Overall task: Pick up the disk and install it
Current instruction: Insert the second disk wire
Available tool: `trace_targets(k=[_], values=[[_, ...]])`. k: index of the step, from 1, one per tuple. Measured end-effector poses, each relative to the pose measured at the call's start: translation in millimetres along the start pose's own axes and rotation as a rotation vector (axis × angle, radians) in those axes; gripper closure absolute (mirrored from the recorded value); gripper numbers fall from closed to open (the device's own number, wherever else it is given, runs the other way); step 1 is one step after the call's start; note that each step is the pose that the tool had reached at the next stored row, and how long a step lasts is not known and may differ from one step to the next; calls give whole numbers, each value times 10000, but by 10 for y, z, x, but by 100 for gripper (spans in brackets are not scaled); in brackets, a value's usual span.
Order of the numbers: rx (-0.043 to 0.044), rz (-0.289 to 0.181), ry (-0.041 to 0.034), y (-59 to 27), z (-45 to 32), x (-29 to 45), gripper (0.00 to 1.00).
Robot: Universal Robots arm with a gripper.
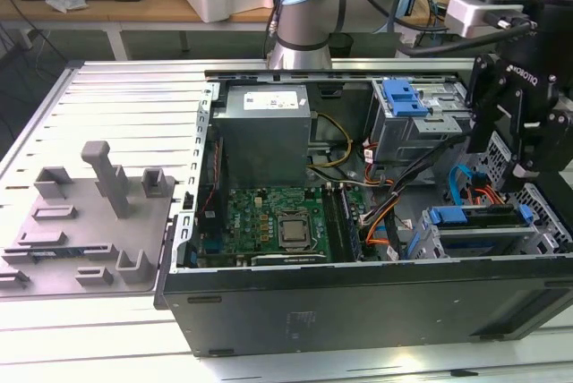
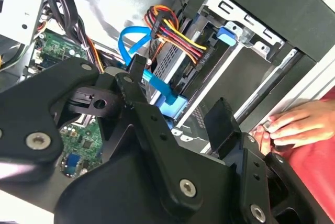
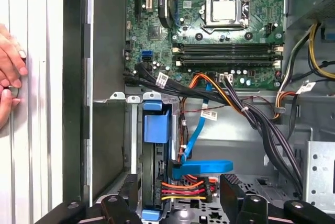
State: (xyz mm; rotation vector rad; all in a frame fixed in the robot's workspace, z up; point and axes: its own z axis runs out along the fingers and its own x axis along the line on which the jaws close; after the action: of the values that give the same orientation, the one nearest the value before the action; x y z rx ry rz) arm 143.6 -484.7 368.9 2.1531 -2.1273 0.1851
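Note:
The disk (image 1: 474, 217) sits in the lower drive cage at the case's front corner, on the exterior view's right, with its blue carrier bracket (image 3: 156, 127) showing at the end. Coloured power wires and a blue data cable (image 3: 201, 167) run to its end. My gripper (image 1: 503, 168) hangs just above the cage. In both wrist views its black fingers (image 3: 233, 188) stand wide apart, with nothing held between them. In the second wrist view the disk (image 2: 175, 56) lies beyond the gripper (image 2: 178, 103), apart from the fingers. In the first wrist view the gripper (image 3: 180, 192) straddles the disk's cabled end.
The open computer case holds a green motherboard (image 1: 277, 222), a grey power-supply box (image 1: 264, 132) and an upper drive cage with a blue latch (image 1: 403, 97). A grey fixture (image 1: 89, 222) lies on the slatted table. A person's hand (image 3: 10, 72) rests beside the case.

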Motion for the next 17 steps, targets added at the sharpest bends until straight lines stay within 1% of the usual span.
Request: trace_targets(k=[3, 4, 7, 9, 10, 17], values=[[16, -95, 6, 24, 1, 0, 29], [21, -123, 8, 38, 1, -1, 36], [37, -173, 10, 88, 4, -2, 36], [57, -180, 13, 145, 9, -3, 38], [57, -177, 16, 144, 10, -3, 45], [55, -169, 15, 145, 11, -4, 45]])
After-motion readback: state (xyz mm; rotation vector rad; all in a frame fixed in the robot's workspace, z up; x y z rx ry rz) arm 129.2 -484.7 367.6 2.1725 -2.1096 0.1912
